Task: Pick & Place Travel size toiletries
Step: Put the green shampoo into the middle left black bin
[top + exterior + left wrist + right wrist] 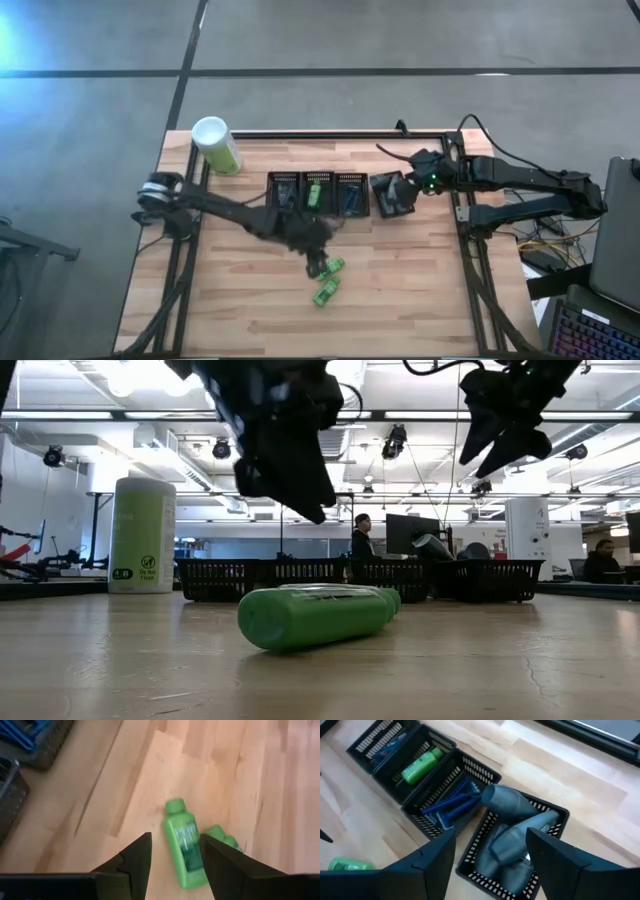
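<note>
Butcher-block wooden table (420, 290) on a dark frame, grey floor around it; the low view shows an open workroom behind, with people seated at monitors.

Tall pale-green canister (215, 144) with a white cap stands at the far left corner of the table. A row of four black mesh bins (338, 193) sits along the far-centre edge. One bin holds a bright green tube (421, 765), the next holds blue razors (452, 806) lying lengthwise, and the end bin (540, 812) holds grey oval bottles (512, 832) heaped together, one tilted up above the rim.

Left gripper (318, 262) hangs over the table centre, just above two green tubes on the bare wood — its fingers (134, 862) are partly open and hold nothing. In the left wrist view the nearer green tube (183, 845) lies flat between the finger lines, with its round cap at the end farther from the gripper. The second green tube (326, 292) lies just beside it, roughly parallel, touching or nearly so.

Right gripper (402, 188) hovers over the bin of grey bottles, fingers (555, 862) apart and empty.
</note>
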